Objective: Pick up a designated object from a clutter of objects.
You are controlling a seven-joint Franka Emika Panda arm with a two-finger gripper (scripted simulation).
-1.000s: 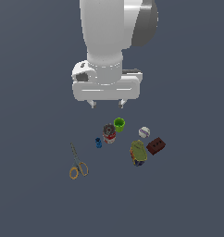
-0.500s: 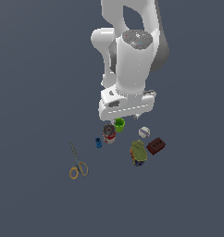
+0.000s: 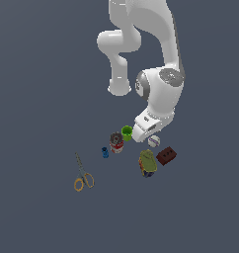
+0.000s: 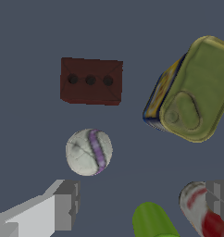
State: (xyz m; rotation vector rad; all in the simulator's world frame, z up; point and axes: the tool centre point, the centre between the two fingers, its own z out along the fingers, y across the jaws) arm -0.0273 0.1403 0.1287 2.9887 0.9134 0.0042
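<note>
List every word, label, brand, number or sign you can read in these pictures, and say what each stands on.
None can be read.
Red-labelled can: red and white label, any print too blurred to read.
Olive-yellow tin: yellow and blue side wrap, blurred, no letters legible.
Brown brick: three holes, no text.
White ball: a purple stripe only.
Green cup: plain.

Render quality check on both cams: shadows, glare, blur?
Exterior view: flat even light, no cast shadows, clutter small and soft; white ball partly hidden by the gripper. Wrist view: sharper, ball stripe clear, no glare, brown brick holes readable.
</note>
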